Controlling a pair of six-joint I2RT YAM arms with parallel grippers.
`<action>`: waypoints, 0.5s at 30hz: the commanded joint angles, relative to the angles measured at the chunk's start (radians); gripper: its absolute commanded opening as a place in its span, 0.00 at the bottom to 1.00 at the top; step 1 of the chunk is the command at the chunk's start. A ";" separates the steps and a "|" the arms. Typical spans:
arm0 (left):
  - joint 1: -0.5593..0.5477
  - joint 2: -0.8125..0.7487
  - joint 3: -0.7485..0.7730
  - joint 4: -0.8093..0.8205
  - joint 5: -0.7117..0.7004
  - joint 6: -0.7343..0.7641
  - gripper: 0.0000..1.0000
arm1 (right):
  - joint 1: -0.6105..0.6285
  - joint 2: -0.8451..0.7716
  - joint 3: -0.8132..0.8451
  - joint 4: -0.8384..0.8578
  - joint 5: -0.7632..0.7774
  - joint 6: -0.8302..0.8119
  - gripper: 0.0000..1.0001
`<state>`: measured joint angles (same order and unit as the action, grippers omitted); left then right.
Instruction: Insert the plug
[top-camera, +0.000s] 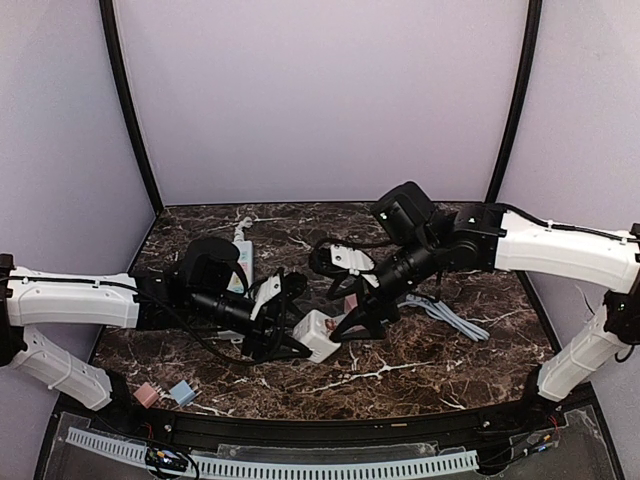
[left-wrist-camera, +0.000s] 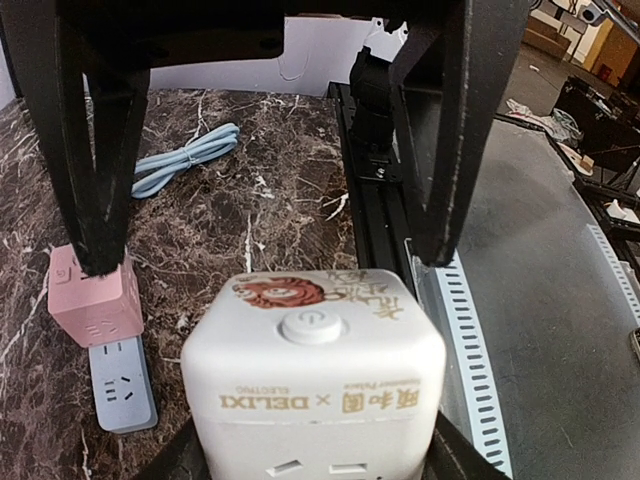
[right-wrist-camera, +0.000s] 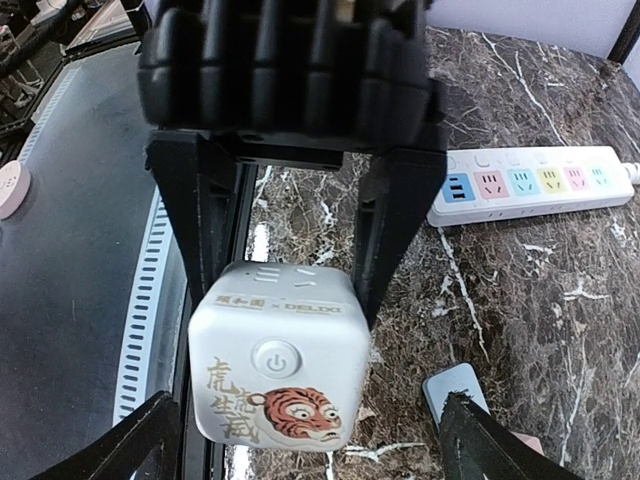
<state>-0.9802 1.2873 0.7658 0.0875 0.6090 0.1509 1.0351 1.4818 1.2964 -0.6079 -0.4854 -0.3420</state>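
Note:
A white cube socket (left-wrist-camera: 312, 370) with a tiger print and a power button is held off the table between my left gripper's (left-wrist-camera: 315, 462) jaws; it also shows in the top view (top-camera: 318, 334) and the right wrist view (right-wrist-camera: 275, 365). My right gripper (right-wrist-camera: 308, 425) is open wide, with its fingers (left-wrist-camera: 98, 170) standing on either side of the cube, apart from it. One fingertip is up in the air, in line with a pink cube adaptor (left-wrist-camera: 92, 300), which sits on a grey-blue plug piece (left-wrist-camera: 122, 386) on the table. No plug is held.
A white power strip (right-wrist-camera: 530, 184) with coloured sockets lies at the back left (top-camera: 243, 262). A coiled light-blue cable (top-camera: 452, 316) lies at the right. Small pink (top-camera: 147, 393) and blue (top-camera: 182, 391) blocks sit at the front left edge. The black front rail (left-wrist-camera: 375, 200) is close by.

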 joint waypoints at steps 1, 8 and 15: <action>-0.004 0.000 0.046 -0.024 0.022 0.039 0.01 | 0.024 -0.005 0.021 -0.038 -0.025 -0.020 0.89; -0.004 -0.004 0.053 -0.018 0.040 0.046 0.01 | 0.042 -0.003 0.029 -0.027 0.030 0.015 0.89; -0.003 0.000 0.052 -0.006 0.053 0.044 0.01 | 0.071 0.010 0.039 -0.018 0.037 0.022 0.90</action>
<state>-0.9802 1.2900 0.7856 0.0711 0.6270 0.1806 1.0817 1.4818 1.3018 -0.6331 -0.4625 -0.3313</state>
